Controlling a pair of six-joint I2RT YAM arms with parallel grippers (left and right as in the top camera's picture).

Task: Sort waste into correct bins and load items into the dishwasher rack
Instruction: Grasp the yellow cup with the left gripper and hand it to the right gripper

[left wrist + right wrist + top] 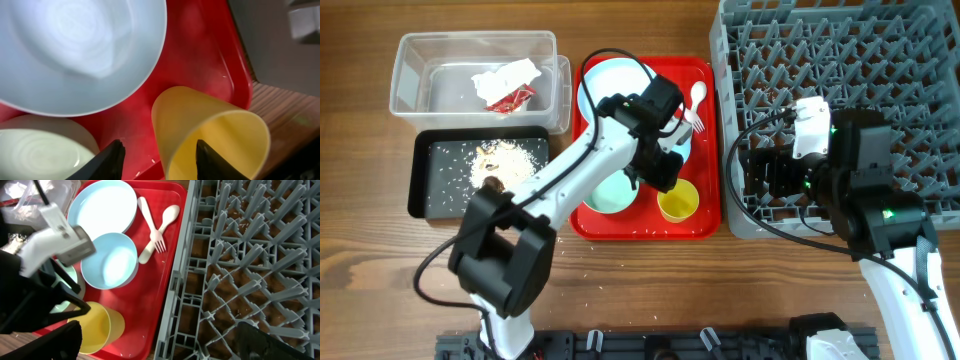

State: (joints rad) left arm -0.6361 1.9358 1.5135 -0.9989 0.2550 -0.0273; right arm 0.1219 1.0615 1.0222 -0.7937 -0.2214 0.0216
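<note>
While its fingers [112,159] are standing well apart and gripping nothing, the left hand [161,156] is hanging low over the back-left side of the yellow cup [215,135]. One finger looks to be lining up outside the wall and the other over the mouth, which I judge to be a set-up for pinching the rim. The cup is sitting upright at the front of the red tray [200,45], just beside the blue bowl [75,50] and the pale green bowl [35,150].

Farther back the blue plate [102,207] is resting on the same tray, with the fork [149,222] and spoon [170,214] lying crossed beside it — all waiting for loading. The right hand [167,340] is hovering wide open and empty over the left edge of the grey rack [840,60], probably placed there to leave the tray free for the other arm.

Out on the wooden surface [380,280], the wrapper [507,85] is lying in the clear tub [410,60] and the crumbs [505,157] are lying in the black tray [430,195], so the sorting appears done.
</note>
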